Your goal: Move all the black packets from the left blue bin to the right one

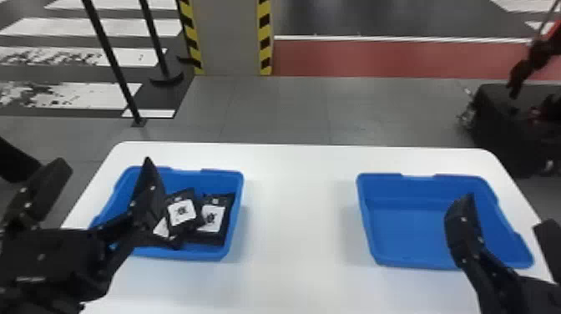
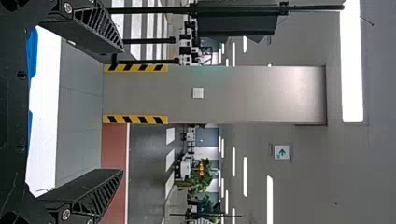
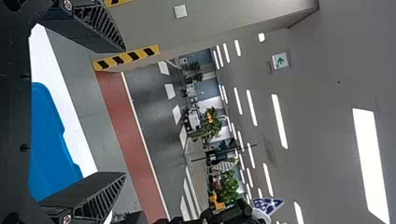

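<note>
Head view: both blue bins have smooth, sloping walls, rounded corners and stepped rims. The black packets (image 1: 182,213) are flat and squarish, with white labels. In the left wrist view, the black fingers (image 2: 88,186) have flat faces and ribbed, lattice-like sides.

The white tabletop (image 1: 300,200) is smooth, with rounded far corners. Beyond it lie a grey tiled floor (image 1: 275,108), a red strip (image 1: 396,58) and a grey pillar (image 1: 227,37) edged in yellow-and-black stripes.

The packets lie overlapping in the left blue bin (image 1: 239,188), toward its inner side, one tilted on top of its neighbours. The right blue bin (image 1: 405,234) shows its bare bottom. The left tool (image 1: 105,160), spread wide, has one finger in front of the left bin; the right tool (image 1: 509,208), also wide, has one in front of the right bin.
</note>
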Robot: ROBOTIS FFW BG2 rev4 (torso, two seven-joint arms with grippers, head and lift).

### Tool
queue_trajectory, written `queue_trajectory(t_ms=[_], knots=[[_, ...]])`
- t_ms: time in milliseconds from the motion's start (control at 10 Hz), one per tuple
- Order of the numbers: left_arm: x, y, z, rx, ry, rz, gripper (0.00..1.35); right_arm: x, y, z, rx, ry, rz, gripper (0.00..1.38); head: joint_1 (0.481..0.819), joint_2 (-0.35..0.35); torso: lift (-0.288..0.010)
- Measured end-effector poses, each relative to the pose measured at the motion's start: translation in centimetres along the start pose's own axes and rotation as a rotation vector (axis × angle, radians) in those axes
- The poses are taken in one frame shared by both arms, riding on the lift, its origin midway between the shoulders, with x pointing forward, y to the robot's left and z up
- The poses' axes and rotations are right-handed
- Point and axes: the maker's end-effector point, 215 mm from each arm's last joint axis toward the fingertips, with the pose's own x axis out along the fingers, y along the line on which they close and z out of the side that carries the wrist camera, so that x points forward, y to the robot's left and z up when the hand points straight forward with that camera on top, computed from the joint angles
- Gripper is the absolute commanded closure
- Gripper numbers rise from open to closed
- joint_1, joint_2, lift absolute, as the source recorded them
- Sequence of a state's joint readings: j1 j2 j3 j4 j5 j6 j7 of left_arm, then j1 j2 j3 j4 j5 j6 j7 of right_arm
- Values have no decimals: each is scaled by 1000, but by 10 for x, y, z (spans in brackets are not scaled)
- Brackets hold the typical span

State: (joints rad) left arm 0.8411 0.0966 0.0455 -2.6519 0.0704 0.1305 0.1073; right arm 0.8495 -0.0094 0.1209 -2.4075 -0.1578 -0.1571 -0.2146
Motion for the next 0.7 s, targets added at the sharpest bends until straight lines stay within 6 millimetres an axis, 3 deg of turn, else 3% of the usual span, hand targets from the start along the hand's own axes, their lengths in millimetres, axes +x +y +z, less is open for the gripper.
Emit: queue_trajectory(t_ms=[700], knots=[[0, -1, -5, -17, 9, -4, 110, 0, 0, 1, 1, -2, 0, 70, 695, 33, -110]])
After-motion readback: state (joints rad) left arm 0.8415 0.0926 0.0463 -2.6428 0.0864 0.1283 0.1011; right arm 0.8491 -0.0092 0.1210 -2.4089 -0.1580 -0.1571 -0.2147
